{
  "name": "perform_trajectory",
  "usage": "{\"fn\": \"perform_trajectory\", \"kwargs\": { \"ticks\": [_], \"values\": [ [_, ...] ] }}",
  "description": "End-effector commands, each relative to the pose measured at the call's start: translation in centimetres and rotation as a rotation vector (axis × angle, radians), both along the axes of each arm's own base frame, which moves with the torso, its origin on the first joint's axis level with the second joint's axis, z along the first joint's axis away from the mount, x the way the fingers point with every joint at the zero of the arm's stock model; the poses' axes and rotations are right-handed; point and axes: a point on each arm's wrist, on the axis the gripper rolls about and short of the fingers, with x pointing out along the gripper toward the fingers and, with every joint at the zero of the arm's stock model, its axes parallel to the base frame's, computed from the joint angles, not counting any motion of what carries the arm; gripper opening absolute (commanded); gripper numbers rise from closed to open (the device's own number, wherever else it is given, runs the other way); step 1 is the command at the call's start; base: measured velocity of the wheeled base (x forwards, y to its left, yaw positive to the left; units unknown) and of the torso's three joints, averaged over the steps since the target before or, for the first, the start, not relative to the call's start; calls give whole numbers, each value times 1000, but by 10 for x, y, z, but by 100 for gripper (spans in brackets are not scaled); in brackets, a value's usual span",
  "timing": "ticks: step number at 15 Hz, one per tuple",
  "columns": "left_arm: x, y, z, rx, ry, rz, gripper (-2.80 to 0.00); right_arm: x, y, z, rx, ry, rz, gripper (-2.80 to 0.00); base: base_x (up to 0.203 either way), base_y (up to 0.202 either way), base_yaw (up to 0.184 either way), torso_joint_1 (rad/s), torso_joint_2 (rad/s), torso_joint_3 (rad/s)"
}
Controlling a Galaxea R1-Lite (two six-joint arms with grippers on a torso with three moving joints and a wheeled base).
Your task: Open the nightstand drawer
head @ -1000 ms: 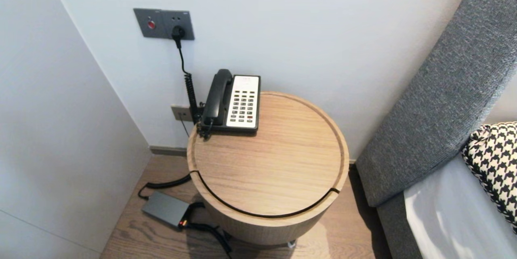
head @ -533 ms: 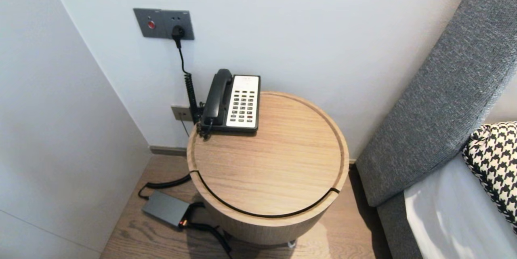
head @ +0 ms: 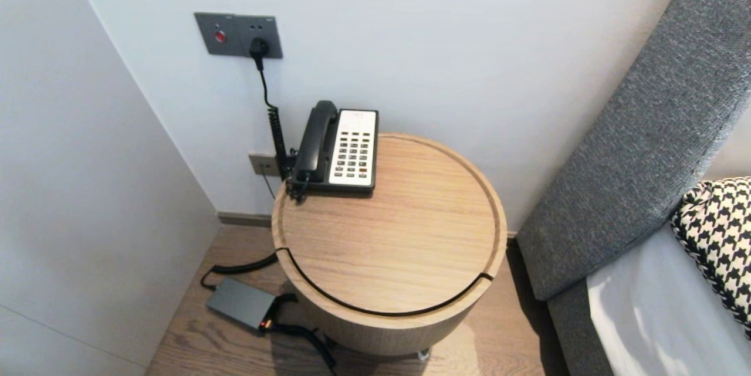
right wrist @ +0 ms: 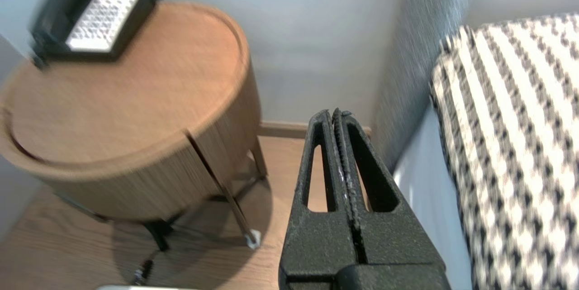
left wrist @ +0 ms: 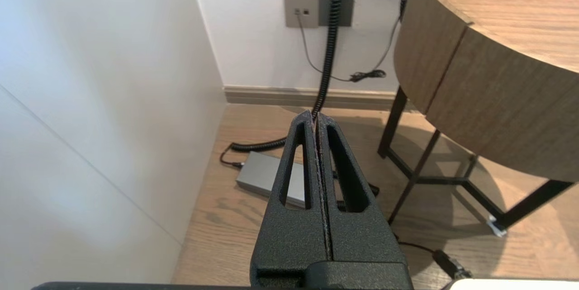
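Right gripper (right wrist: 335, 112): fingers pressed together, holding nothing, poised over the floor between the round wooden table (right wrist: 135, 100) and the houndstooth pillow (right wrist: 511, 122). Telephone (head: 337, 147): on the table's back edge by the wall, handset cradled. Left gripper (left wrist: 316, 116): likewise closed and empty, low beside the table, above a grey power adapter (left wrist: 260, 177).

Legible text, brands, numbers: none. One telephone (head: 343, 150), at eleven o'clock on the table (head: 405, 253): key markings and the strip above the keys are too small to read. One wall plate (head: 237, 34), at eleven o'clock from the telephone: no readable sign.
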Motion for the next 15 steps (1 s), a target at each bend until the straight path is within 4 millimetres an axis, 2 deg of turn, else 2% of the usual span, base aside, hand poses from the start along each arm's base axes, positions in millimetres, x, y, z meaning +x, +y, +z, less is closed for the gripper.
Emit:
{"fn": "perform_trajectory", "kwargs": {
  "ticks": [1,5,8,11,15],
  "values": [
    [1,0,-3,1,12,1,-280,37,1,39,6,87,19,-280,0,0,0,0,0,0],
    [1,0,-3,1,12,1,-280,96,4,96,87,152,68,-280,0,0,0,0,0,0],
    [1,0,-3,1,12,1,-280,124,19,126,179,247,197,-280,0,0,0,0,0,0],
    [1,0,-3,1,12,1,-280,148,54,127,220,404,283,-280,0,0,0,0,0,0],
    [1,0,-3,1,12,1,-280,196,107,89,209,644,232,-280,0,0,0,0,0,0]
  ]
}}
